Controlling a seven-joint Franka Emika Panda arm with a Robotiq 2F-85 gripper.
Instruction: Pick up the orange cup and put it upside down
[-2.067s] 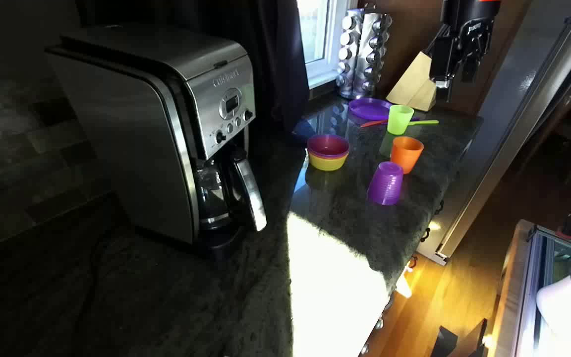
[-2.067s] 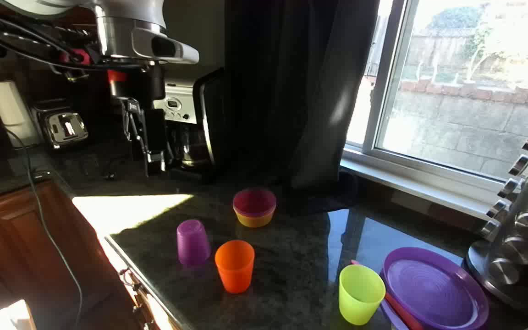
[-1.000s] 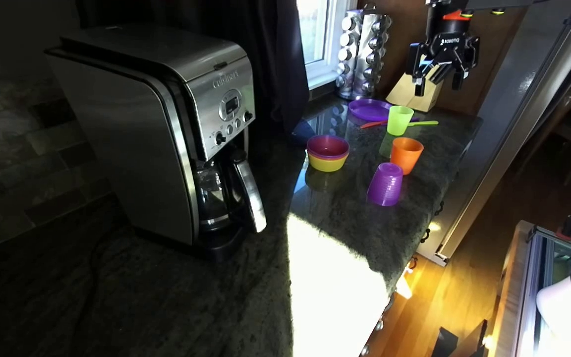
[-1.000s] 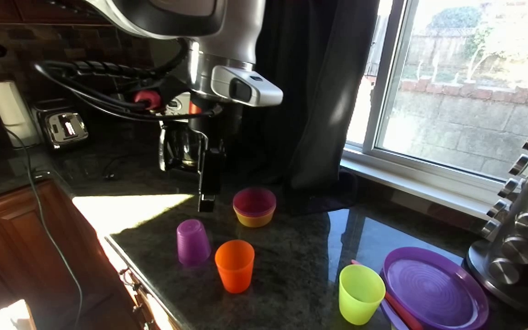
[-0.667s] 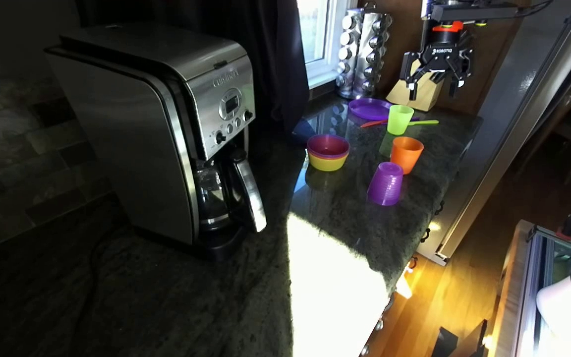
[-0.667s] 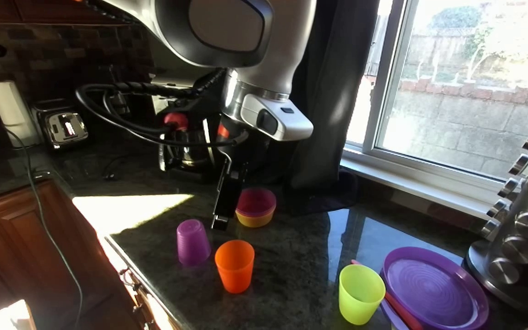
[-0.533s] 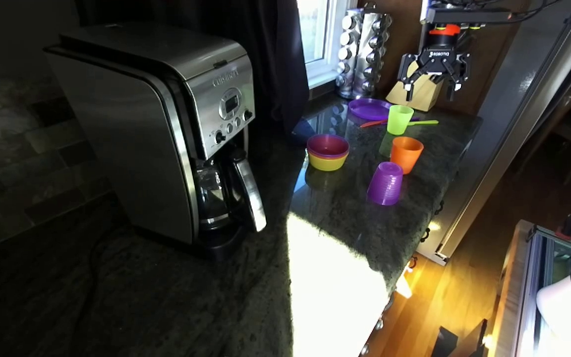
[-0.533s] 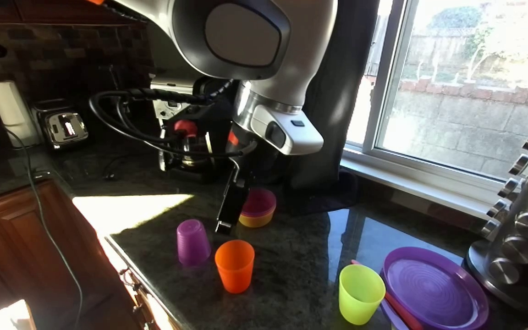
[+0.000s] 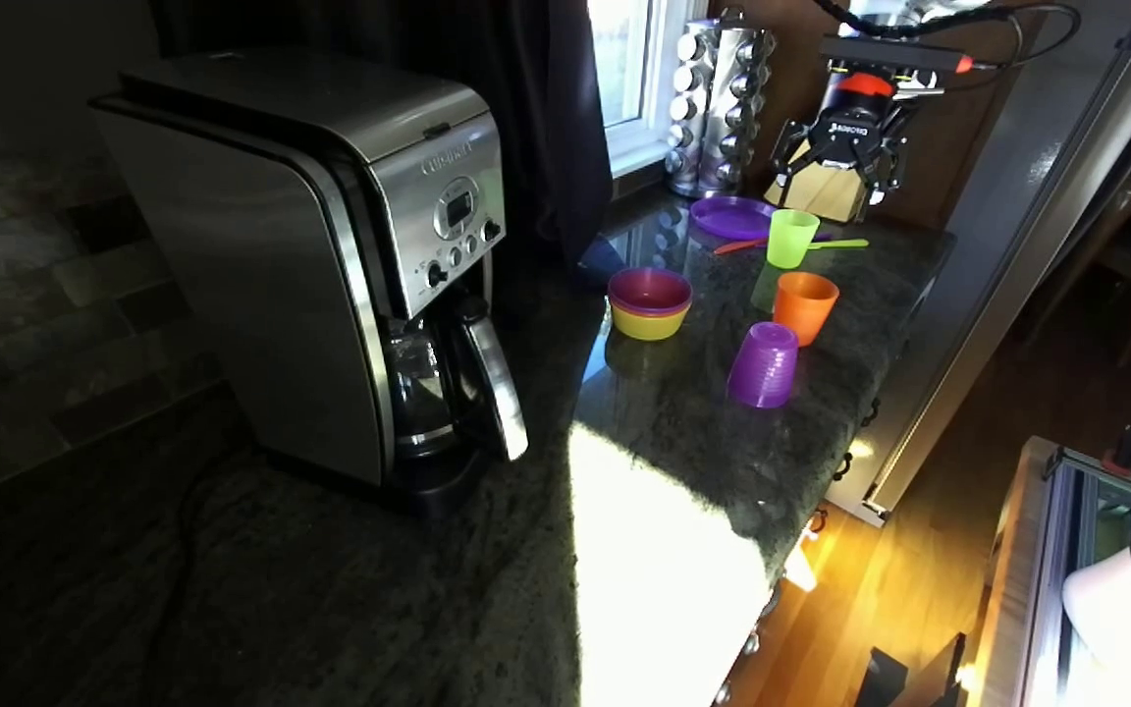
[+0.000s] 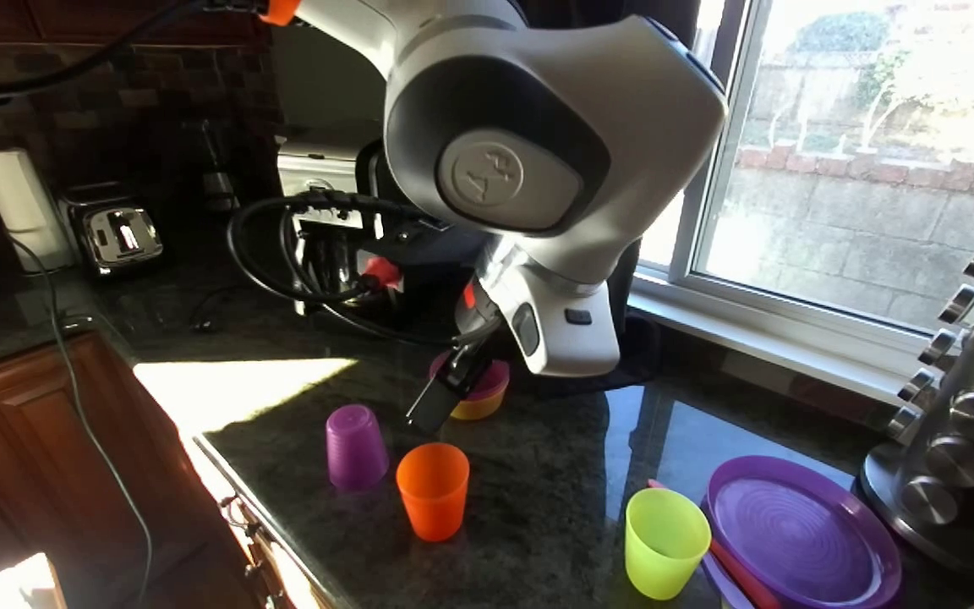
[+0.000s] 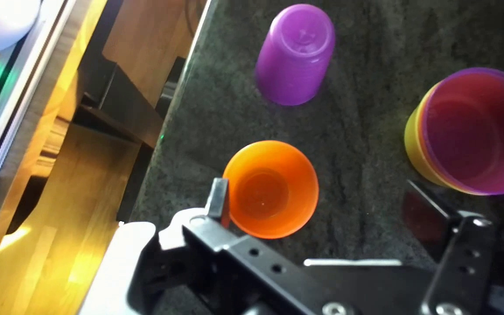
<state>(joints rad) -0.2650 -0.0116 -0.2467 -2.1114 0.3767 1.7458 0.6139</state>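
The orange cup (image 9: 805, 306) stands upright on the dark counter, mouth up, in both exterior views (image 10: 434, 501). In the wrist view I look down into the orange cup (image 11: 274, 192). My gripper (image 9: 827, 194) is open and empty, above the counter. In the wrist view the gripper (image 11: 322, 203) has its fingers wide apart; the left finger overlaps the cup's left rim and the right finger is near the bowls. In an exterior view the gripper (image 10: 438, 406) is tilted and its tip appears just above the cup's rim; only one finger shows clearly.
A purple cup (image 11: 295, 57) stands upside down beside the orange cup, near the counter edge. Stacked bowls (image 11: 416, 140), yellow outermost, are on the other side. A green cup (image 10: 664, 545), purple plate (image 10: 791, 529), spice rack (image 9: 723, 108), knife block (image 9: 826, 187) and coffee maker (image 9: 261, 245) stand around.
My gripper has come down and across toward the orange cup, turning and tilting so both fingers show in an exterior view. The cups, bowls and plate have not moved.
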